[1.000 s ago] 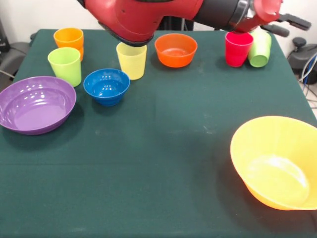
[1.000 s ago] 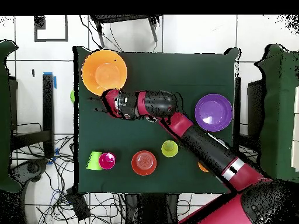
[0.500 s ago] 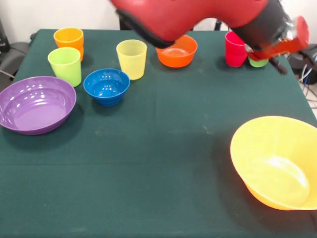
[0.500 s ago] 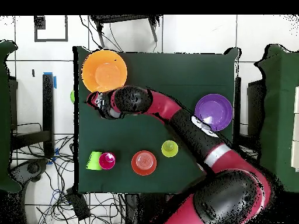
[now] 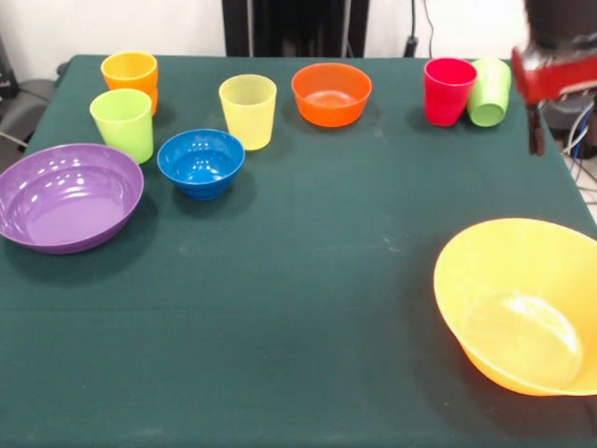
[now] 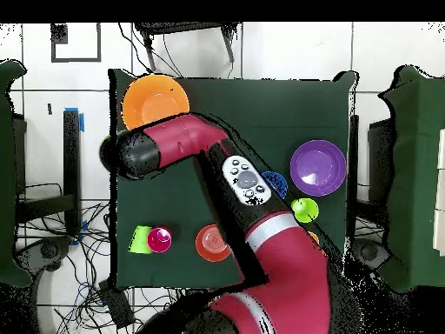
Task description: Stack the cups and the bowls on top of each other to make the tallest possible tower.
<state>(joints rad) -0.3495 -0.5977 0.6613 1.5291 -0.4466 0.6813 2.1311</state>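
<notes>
All cups and bowls are on the green table; no tower stands. In the front view the orange cup [image 5: 129,70], lime green cup [image 5: 122,121] and yellow cup [image 5: 248,110] are at the back left. The red cup [image 5: 448,91] and the tilted green cup [image 5: 489,91] touch at the back right. The red-orange bowl [image 5: 331,93], blue bowl [image 5: 201,161], purple bowl [image 5: 65,194] and large orange-yellow bowl [image 5: 522,303] lie open side up. The large green bowl is out of view. My gripper [image 5: 538,131] hangs at the right edge beside the green cup, holding nothing I can see. In the overhead view the gripper [image 6: 113,155] is at the table's left edge.
In the overhead view the arm [image 6: 248,187] crosses the table and hides the yellow and orange cups and most of the blue bowl [image 6: 276,183]. The orange-yellow bowl [image 6: 155,100] lies just past the gripper. Cables and chairs surround the table [image 5: 308,280].
The arm has swung across the back of the table to the right edge in the front view, uncovering the cups and red-orange bowl. No cup or bowl has moved.
</notes>
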